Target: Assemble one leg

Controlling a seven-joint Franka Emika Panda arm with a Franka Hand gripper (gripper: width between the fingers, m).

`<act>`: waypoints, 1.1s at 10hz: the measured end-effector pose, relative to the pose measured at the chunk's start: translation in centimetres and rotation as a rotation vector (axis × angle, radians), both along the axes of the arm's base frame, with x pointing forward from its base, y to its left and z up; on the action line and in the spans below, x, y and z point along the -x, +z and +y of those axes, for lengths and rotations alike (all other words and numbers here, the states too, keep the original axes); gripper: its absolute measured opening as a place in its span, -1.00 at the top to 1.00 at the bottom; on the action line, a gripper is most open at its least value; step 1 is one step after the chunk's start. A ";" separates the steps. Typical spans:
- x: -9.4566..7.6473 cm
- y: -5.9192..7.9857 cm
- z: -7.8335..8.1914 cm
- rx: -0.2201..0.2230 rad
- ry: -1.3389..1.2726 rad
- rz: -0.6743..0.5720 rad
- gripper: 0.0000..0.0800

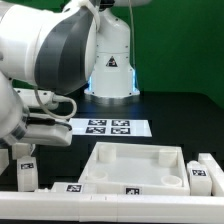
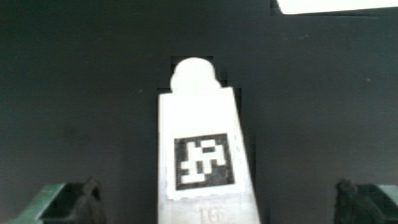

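My claw (image 2: 219, 192) spread wide, 2 fingers (image 2: 71, 202) clamping nothing. Leg (image 2: 199, 140) sits between jaws, gap either side, tagged face toward wrist, rounded peg end pointing away. Marker board (image 2: 338, 5) well beyond peg. Step, I judge: grasp. Centre on post, approach straight, close evenly on long sides, avoid knocking it askew.

The gripper (image 1: 24, 146) hangs low at the exterior view's left edge (its fingers are hard to pick out against the white arm (image 1: 50, 50)). Just beneath it sits a leg (image 1: 27, 176), its tag marker facing the camera. Beside the gripper, toward the exterior view's right, lies the white square panel (image 1: 135, 160). Beyond the gripper, farther from the camera, the marker board (image 1: 105, 127) lies flat on the black table (image 1: 190, 110). A second leg (image 1: 203, 177) sits across the panel from the gripper.
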State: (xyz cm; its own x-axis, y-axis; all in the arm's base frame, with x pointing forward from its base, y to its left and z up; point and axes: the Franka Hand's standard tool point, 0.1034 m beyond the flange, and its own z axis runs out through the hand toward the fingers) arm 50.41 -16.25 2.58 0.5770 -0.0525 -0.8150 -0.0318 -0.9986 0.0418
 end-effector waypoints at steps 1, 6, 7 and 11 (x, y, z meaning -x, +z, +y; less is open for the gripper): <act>-0.1 -0.2 -0.1 -0.007 0.007 -0.007 -0.62; 0.5 -1.3 -0.9 -0.048 0.028 -0.010 -0.62; 0.7 -1.5 -0.8 -0.048 0.028 -0.007 -0.32; 0.7 -1.5 -0.5 -0.050 0.033 -0.004 0.30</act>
